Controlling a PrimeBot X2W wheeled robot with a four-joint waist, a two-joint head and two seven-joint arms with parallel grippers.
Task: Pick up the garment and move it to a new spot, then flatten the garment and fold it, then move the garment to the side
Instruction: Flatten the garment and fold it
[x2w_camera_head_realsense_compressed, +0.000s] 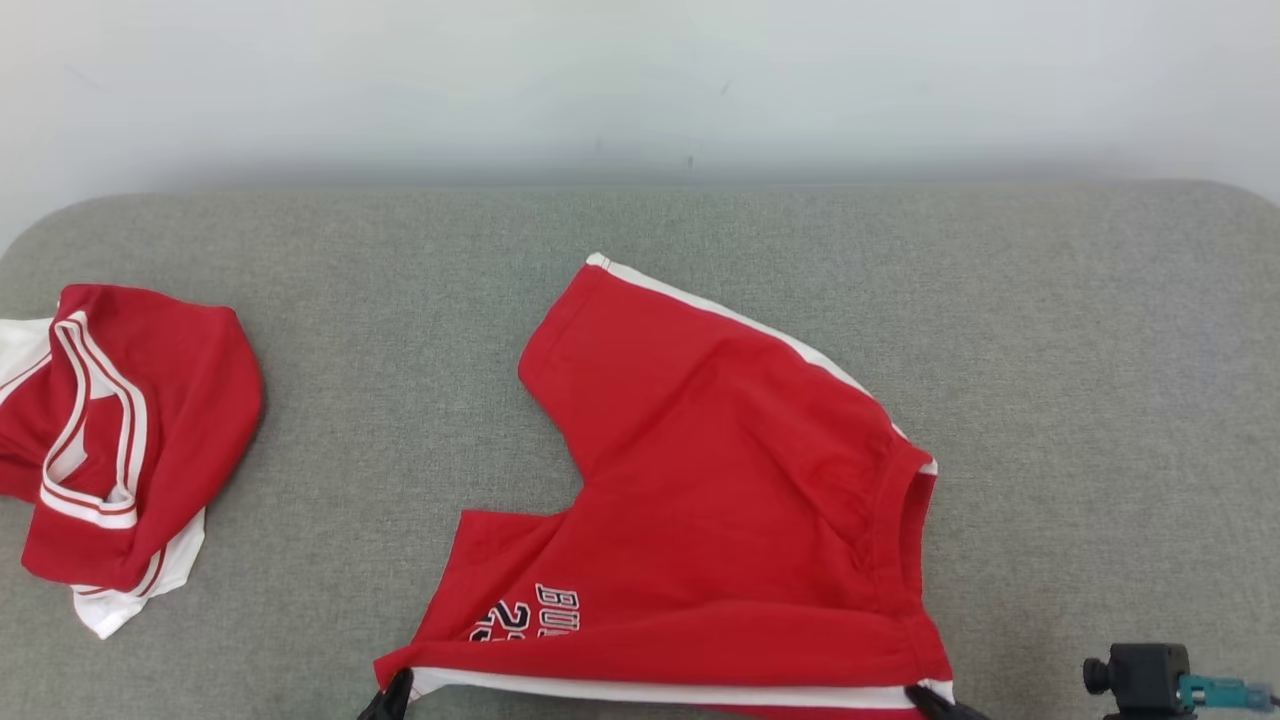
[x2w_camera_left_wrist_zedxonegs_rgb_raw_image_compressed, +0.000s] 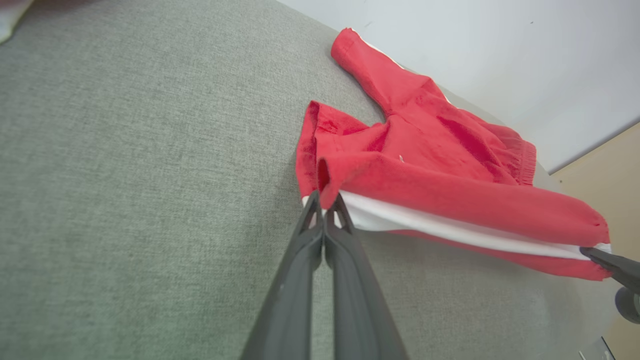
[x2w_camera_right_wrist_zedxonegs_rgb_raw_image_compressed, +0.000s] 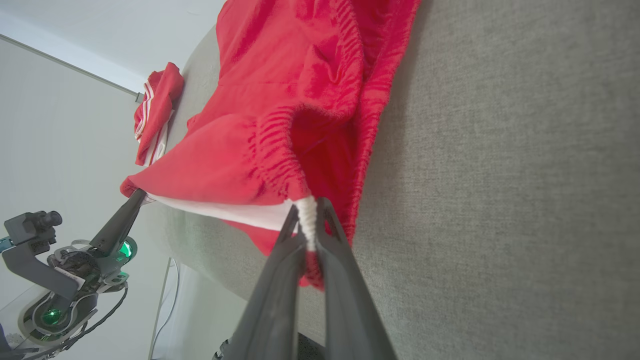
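The garment (x2w_camera_head_realsense_compressed: 720, 500) is a pair of red shorts with white side stripes and dark lettering, spread over the grey padded table (x2w_camera_head_realsense_compressed: 640, 250) near its front edge. My left gripper (x2w_camera_head_realsense_compressed: 395, 695) is shut on the near leg hem corner, seen close in the left wrist view as the garment (x2w_camera_left_wrist_zedxonegs_rgb_raw_image_compressed: 430, 165) pinched by the left gripper (x2w_camera_left_wrist_zedxonegs_rgb_raw_image_compressed: 325, 205). My right gripper (x2w_camera_head_realsense_compressed: 930, 700) is shut on the waistband end at the white stripe; the right wrist view shows the garment (x2w_camera_right_wrist_zedxonegs_rgb_raw_image_compressed: 300, 100) clamped in the right gripper (x2w_camera_right_wrist_zedxonegs_rgb_raw_image_compressed: 307, 220). The near edge hangs stretched between both grippers.
A second red-and-white piece of clothing (x2w_camera_head_realsense_compressed: 120, 440) lies crumpled at the table's left end. A small black and teal camera fixture (x2w_camera_head_realsense_compressed: 1150, 680) stands at the lower right. A pale wall (x2w_camera_head_realsense_compressed: 640, 80) rises behind the table.
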